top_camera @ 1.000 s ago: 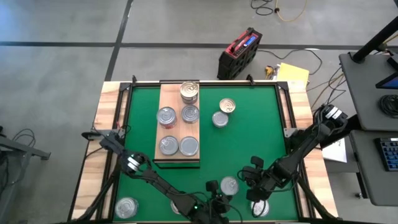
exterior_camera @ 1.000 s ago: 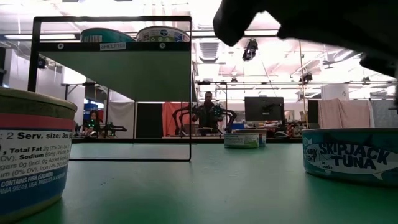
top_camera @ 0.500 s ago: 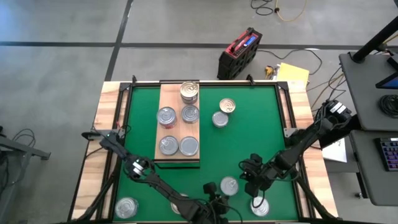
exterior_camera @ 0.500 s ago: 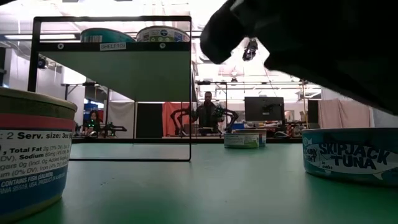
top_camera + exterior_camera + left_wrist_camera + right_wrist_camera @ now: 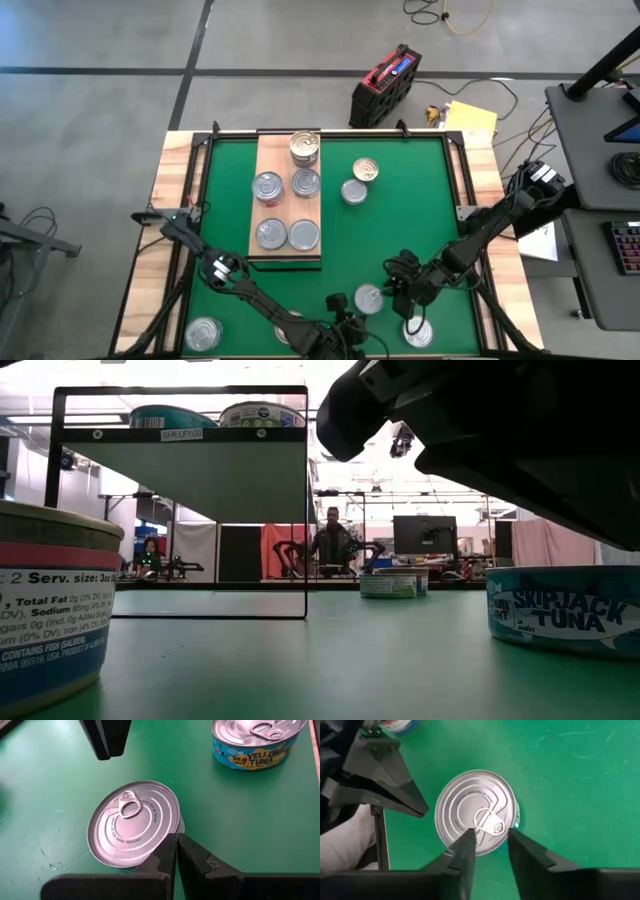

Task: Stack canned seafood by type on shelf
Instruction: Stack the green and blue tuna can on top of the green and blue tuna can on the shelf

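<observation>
Left tool (image 5: 176, 851) pressed shut; right tool (image 5: 490, 849) apparently part-open, both low.

Shelf (image 5: 285, 200): pale wood board w/ grain, raised above green mat on black frame, left of centre, long side running front-back. On it 5 tins: far-end tin (image 5: 305, 147) gold-ish lid, looks stacked; behind-row pair (image 5: 267, 187) + (image 5: 306, 183), silver lids; near-end pair (image 5: 271, 234) + (image 5: 304, 234), silver. Off the shelf, just to its right: 2 tins (image 5: 365, 171) & (image 5: 353, 192), close together. Near front edge: silver pull-tab tin (image 5: 368, 298), upright; another (image 5: 418, 333) beside it; one (image 5: 204, 333) at front left.
</observation>
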{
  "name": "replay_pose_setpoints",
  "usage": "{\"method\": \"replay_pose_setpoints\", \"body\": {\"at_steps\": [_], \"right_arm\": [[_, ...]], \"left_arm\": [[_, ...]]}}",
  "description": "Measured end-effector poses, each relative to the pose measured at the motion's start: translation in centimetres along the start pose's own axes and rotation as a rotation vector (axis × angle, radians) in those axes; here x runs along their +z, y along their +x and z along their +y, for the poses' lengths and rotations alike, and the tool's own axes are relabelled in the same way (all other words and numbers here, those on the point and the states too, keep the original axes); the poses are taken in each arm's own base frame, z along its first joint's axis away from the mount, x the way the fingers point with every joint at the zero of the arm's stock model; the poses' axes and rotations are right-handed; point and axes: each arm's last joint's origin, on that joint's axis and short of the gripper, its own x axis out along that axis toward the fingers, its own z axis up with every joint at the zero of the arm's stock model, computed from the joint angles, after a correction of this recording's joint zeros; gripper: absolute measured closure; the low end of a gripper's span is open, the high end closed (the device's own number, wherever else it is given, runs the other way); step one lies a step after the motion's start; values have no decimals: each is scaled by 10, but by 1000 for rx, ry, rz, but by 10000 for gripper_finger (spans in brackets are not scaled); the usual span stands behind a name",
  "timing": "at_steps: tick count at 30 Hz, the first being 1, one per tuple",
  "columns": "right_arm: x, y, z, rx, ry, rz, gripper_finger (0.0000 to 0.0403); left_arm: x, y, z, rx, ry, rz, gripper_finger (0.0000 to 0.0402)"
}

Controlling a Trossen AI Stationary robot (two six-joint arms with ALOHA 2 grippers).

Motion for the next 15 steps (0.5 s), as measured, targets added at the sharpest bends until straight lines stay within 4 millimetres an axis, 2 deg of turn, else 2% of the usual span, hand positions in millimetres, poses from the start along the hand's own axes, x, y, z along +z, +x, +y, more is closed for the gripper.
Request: {"method": "replay_pose_setpoints", "body": {"at_steps": [8,15], "right_arm": [[-5,6,-9,16,34,-18,179],[-9,10,-15,56,84,-42,109]], "left_arm": [[-2,-3,-2,-8,-10,8,402],[-4,-8,-5,-24,-10,11,402]]}}
